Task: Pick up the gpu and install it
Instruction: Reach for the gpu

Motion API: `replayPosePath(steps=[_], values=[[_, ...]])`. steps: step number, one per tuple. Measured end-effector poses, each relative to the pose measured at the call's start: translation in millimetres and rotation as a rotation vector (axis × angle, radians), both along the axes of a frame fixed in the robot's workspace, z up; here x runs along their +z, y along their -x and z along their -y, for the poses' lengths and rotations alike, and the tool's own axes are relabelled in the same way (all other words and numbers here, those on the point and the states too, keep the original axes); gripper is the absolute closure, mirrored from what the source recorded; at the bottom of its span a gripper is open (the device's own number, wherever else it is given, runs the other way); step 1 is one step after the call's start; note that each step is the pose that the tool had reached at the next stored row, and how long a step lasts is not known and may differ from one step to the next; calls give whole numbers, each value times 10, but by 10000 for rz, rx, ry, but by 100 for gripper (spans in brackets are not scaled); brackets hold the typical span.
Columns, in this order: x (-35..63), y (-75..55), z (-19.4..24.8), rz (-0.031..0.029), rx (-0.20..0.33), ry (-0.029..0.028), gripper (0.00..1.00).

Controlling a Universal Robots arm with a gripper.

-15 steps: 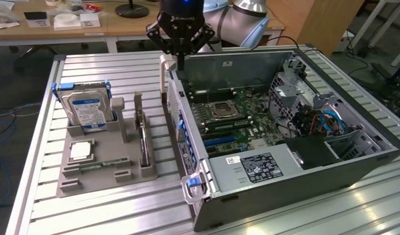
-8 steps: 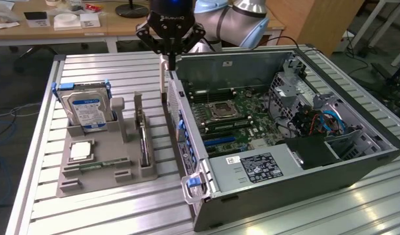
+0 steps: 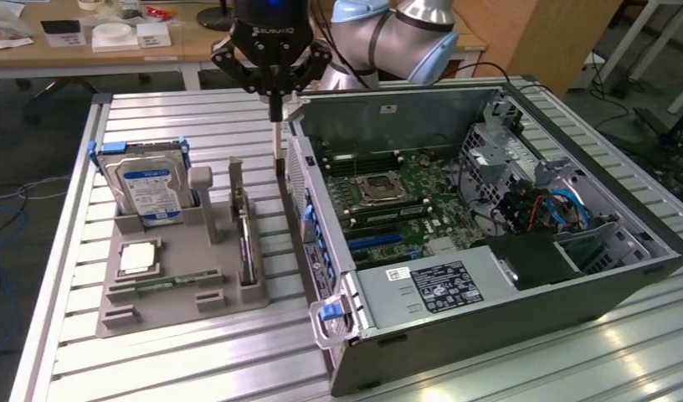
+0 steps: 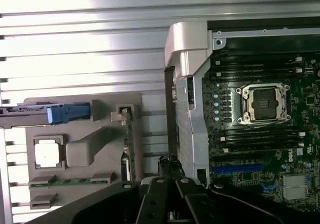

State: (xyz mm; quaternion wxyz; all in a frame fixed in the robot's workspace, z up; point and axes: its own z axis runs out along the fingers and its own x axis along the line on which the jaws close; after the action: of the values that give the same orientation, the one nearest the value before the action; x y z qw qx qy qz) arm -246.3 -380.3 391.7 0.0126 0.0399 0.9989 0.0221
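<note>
Ribbed aluminium slats make up the desk (image 3: 185, 126), silver and grooved, with office benches and cables beyond it. Toward the desk edge at the exterior view's left lies a matte grey moulded holder (image 3: 151, 306). The open computer case (image 3: 521, 289), dark sheet-metal walls around a green motherboard (image 3: 397, 197), takes up the other side.

The gpu (image 3: 244, 239) is not yet lifted. It stands on its long edge in a slot of the holder, on the side nearest the case. It is a thin dark board, and its pale metal bracket (image 3: 235, 177) stands upright at the end toward the desk edge nearest the arm (image 3: 397, 38).

The gripper (image 3: 277, 115) hangs over the bare strip of desk between holder and case. Its black fingers are pressed together and hold nothing I can make out. The step in hand looks like the approach for the pickup. Taking the card calls for the fingers to part, straddle its upper edge and close on its flat faces, clear of the holder's walls. The card looks thin and rigid, so a tilted pinch could jam it in its slot
</note>
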Motion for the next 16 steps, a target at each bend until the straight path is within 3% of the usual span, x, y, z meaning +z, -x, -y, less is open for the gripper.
replayPosePath(steps=[16], values=[[-17,427,0,0,-6,0,89]])
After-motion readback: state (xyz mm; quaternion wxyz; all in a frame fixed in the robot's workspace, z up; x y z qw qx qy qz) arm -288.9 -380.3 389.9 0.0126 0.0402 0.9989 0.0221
